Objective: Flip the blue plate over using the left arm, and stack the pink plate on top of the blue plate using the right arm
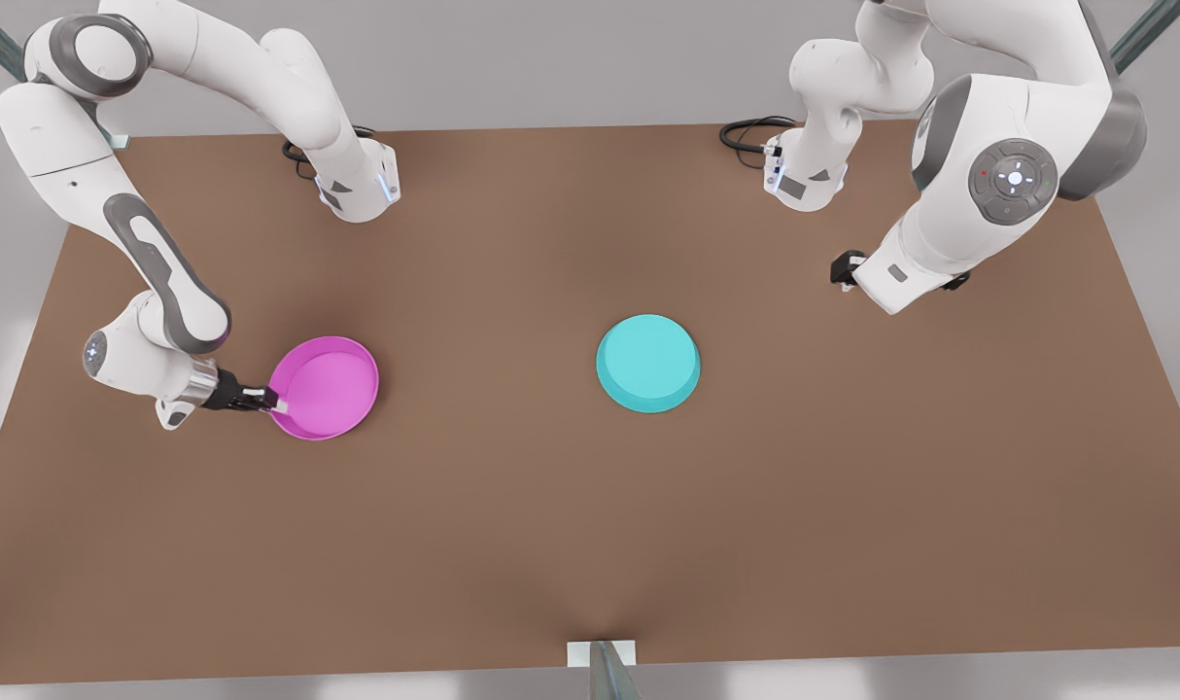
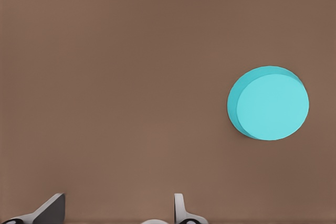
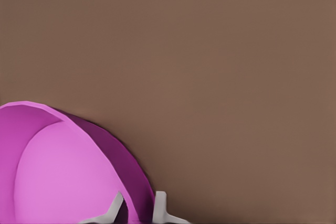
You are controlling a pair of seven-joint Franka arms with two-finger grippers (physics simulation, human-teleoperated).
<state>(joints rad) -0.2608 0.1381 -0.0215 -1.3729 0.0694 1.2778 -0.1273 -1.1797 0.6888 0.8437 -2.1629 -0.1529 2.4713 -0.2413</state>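
Note:
The pink plate [image 1: 328, 387] sits open side up toward the front view's left, its lighter inside showing [image 3: 63, 177]. My right gripper [image 1: 273, 399] is shut on the plate's rim at the edge nearest that arm. In the right wrist view, one of its fingertips [image 3: 160, 205] is outside the wall and the other inside. The blue plate [image 1: 647, 362] lies near the table's middle with its flat base up, also seen from above as the blue plate [image 2: 269, 103]. My left gripper [image 1: 848, 269] hangs high at the front view's right, well away from it. That gripper [image 2: 116, 211] is open and holds nothing.
The brown table [image 1: 590, 544] carries both plates, with wide bare surface between and in front of them. Black cables [image 1: 750, 131] curl beside the arm bases at the back edge. A small metal post [image 1: 602, 663] stands at the front edge.

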